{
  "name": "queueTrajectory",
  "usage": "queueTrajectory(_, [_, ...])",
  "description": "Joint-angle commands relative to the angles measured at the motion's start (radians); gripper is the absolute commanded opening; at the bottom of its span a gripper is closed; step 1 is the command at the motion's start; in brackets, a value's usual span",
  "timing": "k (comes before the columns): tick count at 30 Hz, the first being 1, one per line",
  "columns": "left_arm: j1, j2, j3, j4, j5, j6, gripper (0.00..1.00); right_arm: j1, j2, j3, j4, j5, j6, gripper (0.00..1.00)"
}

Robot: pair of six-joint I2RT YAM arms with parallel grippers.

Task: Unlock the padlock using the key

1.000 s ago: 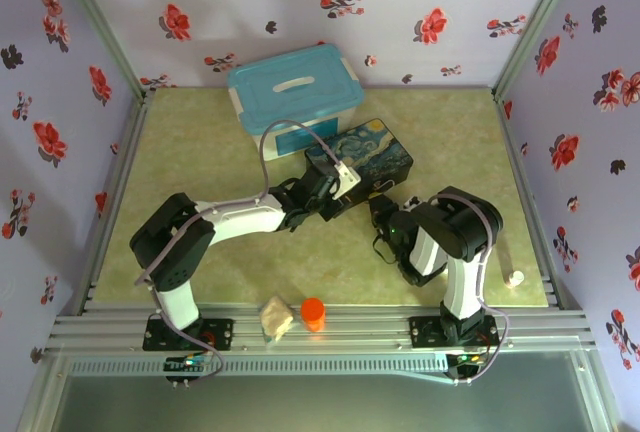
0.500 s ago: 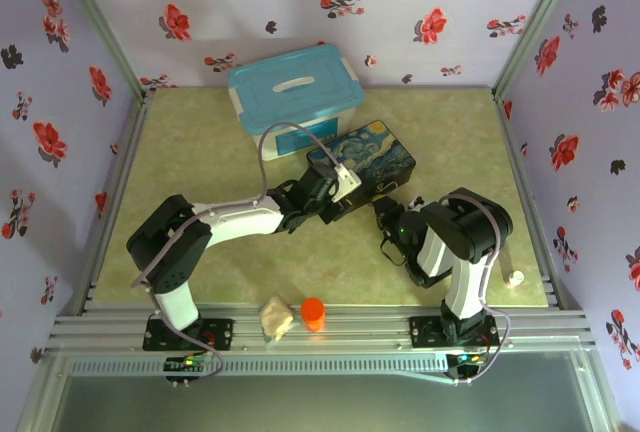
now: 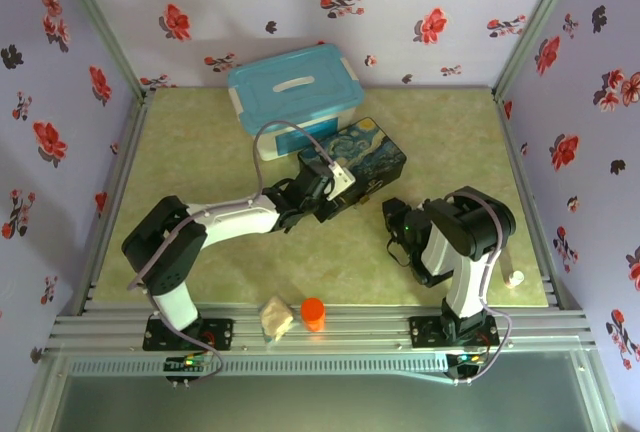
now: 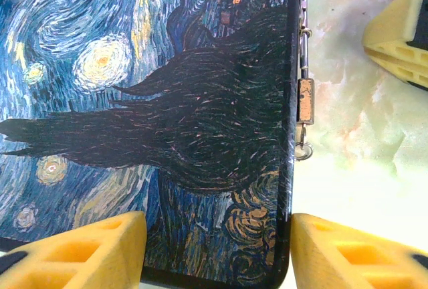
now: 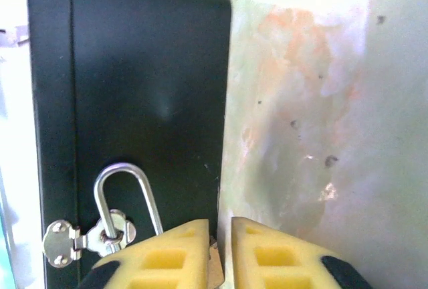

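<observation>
Two grippers: left gripper [image 4: 217, 249] straddling painted box [image 4: 147, 102], right gripper [image 5: 221, 252] narrowly parted

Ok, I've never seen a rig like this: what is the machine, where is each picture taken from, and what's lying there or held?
These are two robot arms, left and right, bolted at the near edge of the table, each ending in a two-fingered pincer. One picture looks down from above and behind them. The other two come from a camera on each wrist, so yellow fingers show there. On the table lie a painted box, a blue-lidded tub, an orange cylinder and a beige lump. A small brass padlock hangs at the box's edge. The left pincer straddles one end of the box. The right pincer, nearly closed, sits right by the padlock. Whether either actually grips anything I cannot tell.
</observation>
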Motion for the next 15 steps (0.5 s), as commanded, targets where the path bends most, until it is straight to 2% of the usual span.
queueTrajectory(1, [0.025,0.036,-0.068,-0.247,-0.04,-0.036,0.56,-0.007,-0.019,-0.005,-0.117,-0.001,-0.135,0.21])
queueTrajectory(4, [0.024,0.037,-0.059,-0.251,-0.036,-0.038,0.56,-0.002,-0.049,0.05,-0.225,-0.059,-0.206,0.29])
queueTrajectory(6, [0.021,0.037,-0.052,-0.254,-0.032,-0.037,0.56,0.026,-0.093,0.086,-0.332,-0.073,-0.316,0.36])
queueTrajectory(9, [0.02,0.036,-0.045,-0.262,-0.032,-0.037,0.56,0.062,-0.228,0.152,-0.66,-0.019,-0.477,0.42])
queueTrajectory(12, [0.019,0.032,-0.043,-0.266,-0.031,-0.034,0.57,0.142,-0.372,0.259,-1.046,0.142,-0.71,0.47])
queueTrajectory(14, [0.019,0.032,-0.044,-0.265,-0.025,-0.03,0.57,0.199,-0.423,0.299,-1.167,0.251,-0.876,0.49])
queueTrajectory(15, [0.019,0.034,-0.043,-0.263,-0.022,-0.031,0.57,0.208,-0.427,0.308,-1.187,0.265,-0.941,0.49])
